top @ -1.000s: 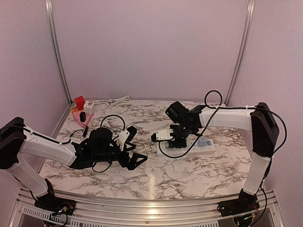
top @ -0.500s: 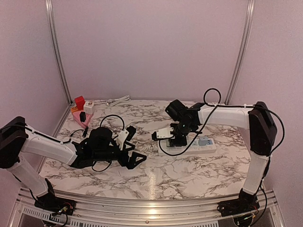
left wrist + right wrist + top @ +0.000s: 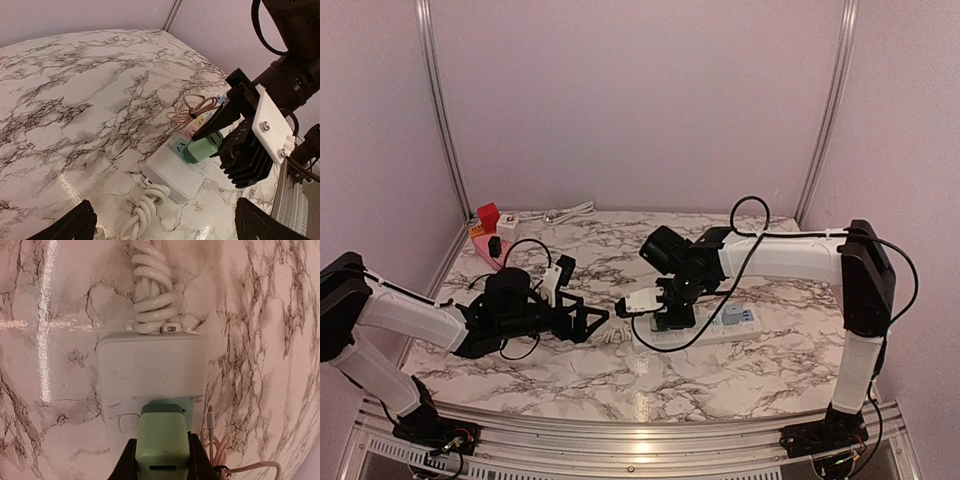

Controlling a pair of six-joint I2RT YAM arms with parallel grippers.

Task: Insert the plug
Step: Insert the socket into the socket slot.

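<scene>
Three cameras, one shared spot: the white rectangular power strip (image 3: 715,330).
The top view sits high behind the near edge of the marble-patterned worktop (image 3: 720,385), looking down across it toward the pale lilac back wall (image 3: 640,100). The left wrist view looks low and sideways at the strip and its pale green plastic plug (image 3: 202,147) from nearby; the right wrist view looks straight down on both, very close.

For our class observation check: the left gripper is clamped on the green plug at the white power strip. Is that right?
No: it is the right gripper that is clamped on the green plug at the white power strip, as the right wrist view shows.
</scene>
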